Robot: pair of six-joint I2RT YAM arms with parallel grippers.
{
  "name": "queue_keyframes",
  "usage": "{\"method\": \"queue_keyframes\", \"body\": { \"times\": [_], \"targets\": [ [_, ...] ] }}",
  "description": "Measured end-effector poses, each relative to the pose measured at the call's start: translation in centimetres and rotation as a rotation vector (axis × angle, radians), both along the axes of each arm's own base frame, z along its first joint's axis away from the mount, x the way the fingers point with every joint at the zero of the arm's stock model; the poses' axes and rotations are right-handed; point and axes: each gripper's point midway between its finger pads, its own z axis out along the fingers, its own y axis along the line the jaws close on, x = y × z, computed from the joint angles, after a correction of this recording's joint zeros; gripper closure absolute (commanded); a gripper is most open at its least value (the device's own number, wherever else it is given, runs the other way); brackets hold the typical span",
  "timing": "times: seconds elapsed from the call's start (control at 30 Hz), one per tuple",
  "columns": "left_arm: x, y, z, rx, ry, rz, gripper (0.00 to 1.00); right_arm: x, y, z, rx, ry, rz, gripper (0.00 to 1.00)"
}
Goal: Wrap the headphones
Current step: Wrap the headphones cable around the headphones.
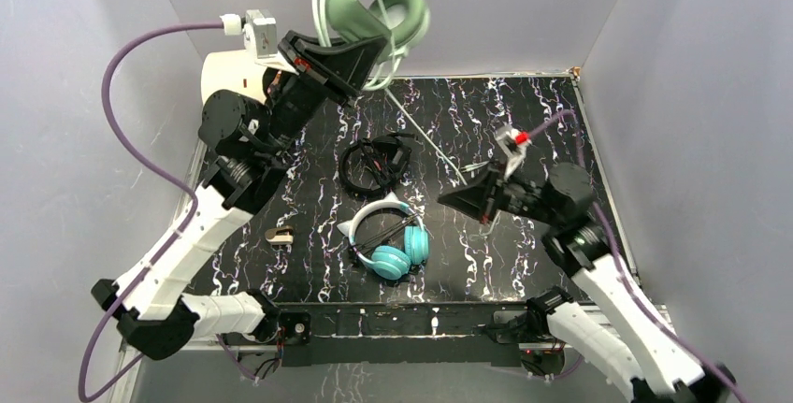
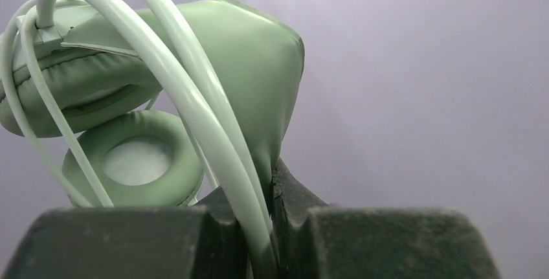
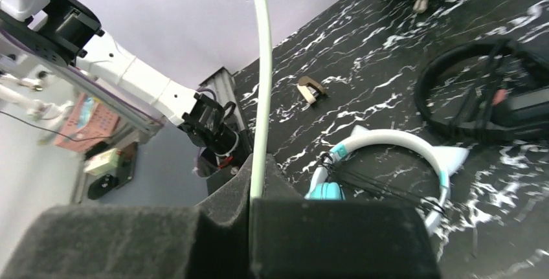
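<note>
My left gripper (image 1: 376, 48) is raised high at the back and shut on the sage-green headphones (image 1: 372, 3), pinching the padded band and a loop of the light cable (image 2: 213, 130). Several cable loops lie round the band. The cable (image 1: 425, 132) runs taut down to my right gripper (image 1: 451, 197), which is shut on it (image 3: 261, 85) above the table's middle. The black headphones (image 1: 376, 165) and the teal cat-ear headphones (image 1: 391, 237) lie on the marbled table, both with cords wound round them.
A small tan clip (image 1: 279, 234) lies at the table's left. A white device (image 1: 234, 74) stands at the back left behind my left arm. Grey walls enclose the table (image 1: 533, 122) on three sides.
</note>
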Motion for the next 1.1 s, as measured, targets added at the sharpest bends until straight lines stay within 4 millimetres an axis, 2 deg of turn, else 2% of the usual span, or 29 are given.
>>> {"method": "queue_keyframes", "body": {
  "times": [0.13,0.23,0.3,0.4,0.47,0.53,0.6,0.67,0.73,0.83,0.97,1.1],
  "targets": [
    [1.7,2.1,-4.7,0.096,0.114,0.16,1.0,-3.2,-3.1,3.4,-0.063,-0.117,-0.079,1.0],
    [2.0,2.0,-8.3,0.168,0.194,0.164,1.0,-4.2,-4.8,7.2,-0.113,-0.21,-0.133,1.0],
    [2.0,1.0,-11.0,0.221,0.256,0.121,1.0,-3.6,-5.9,10.0,-0.169,-0.268,-0.196,1.0],
    [1.7,-0.6,-15.4,0.303,0.368,0.031,1.0,-1.3,-7.2,13.8,-0.246,-0.35,-0.318,1.0],
    [1.0,-1.8,-18.0,0.365,0.45,-0.049,1.0,0.3,-8.1,15.1,-0.297,-0.391,-0.395,0.98],
    [-0.3,-3.0,-19.5,0.411,0.498,-0.152,1.0,1.9,-8.8,15.8,-0.352,-0.415,-0.459,0.95],
    [-2.3,-4.1,-20.1,0.434,0.528,-0.293,1.0,3.4,-9.2,16.2,-0.403,-0.431,-0.501,0.95],
    [-4.5,-4.7,-19.7,0.425,0.538,-0.431,1.0,4.9,-9.3,16.6,-0.439,-0.439,-0.533,0.93],
    [-6.5,-4.9,-18.9,0.4,0.526,-0.548,1.0,6.6,-9.4,17.0,-0.475,-0.454,-0.572,0.86],
    [-9.5,-4.4,-17.8,0.372,0.504,-0.704,1.0,8.8,-9.4,16.1,-0.54,-0.458,-0.601,0.76],
    [-13.1,-3.2,-16.4,0.341,0.47,-0.881,1.0,10.6,-9.2,15.2,-0.606,-0.498,-0.599,0.77],
    [-15.0,-2.3,-14.7,0.316,0.419,-0.979,1.0,11.6,-8.5,15.6,-0.614,-0.561,-0.585,0.77]
  ]
}}
